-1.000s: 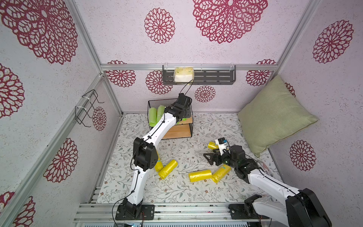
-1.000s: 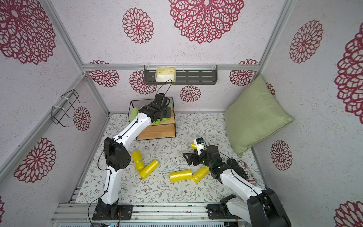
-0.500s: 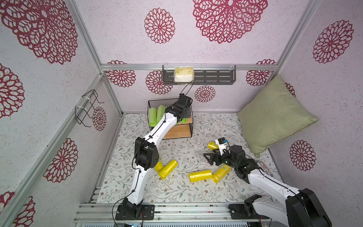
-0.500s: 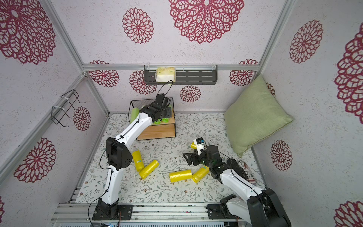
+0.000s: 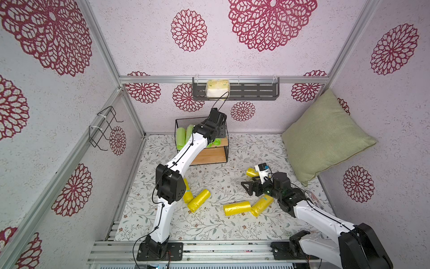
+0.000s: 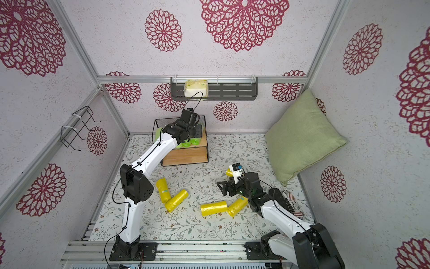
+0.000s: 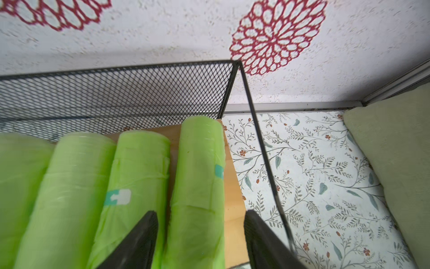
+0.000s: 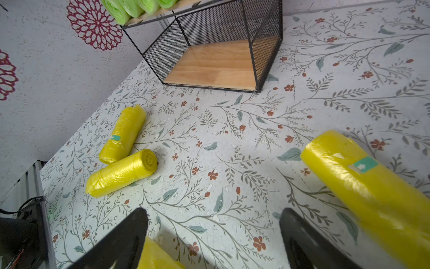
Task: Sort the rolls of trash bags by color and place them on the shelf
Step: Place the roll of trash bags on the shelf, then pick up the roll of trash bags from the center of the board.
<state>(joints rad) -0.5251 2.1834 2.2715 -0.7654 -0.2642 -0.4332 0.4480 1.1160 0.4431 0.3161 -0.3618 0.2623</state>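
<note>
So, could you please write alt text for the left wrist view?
Four green rolls lie side by side on the shelf; the left gripper has its jaws open astride the end roll. Beyond are floral floor and a cushion.

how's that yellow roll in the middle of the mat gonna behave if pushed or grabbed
The yellow roll is a cylinder lying on its side on the flat mat, so a sideways push would probably roll it. Its wrinkled plastic looks soft and likely dents under a grip. The glossy film may be a bit slippery.
</note>
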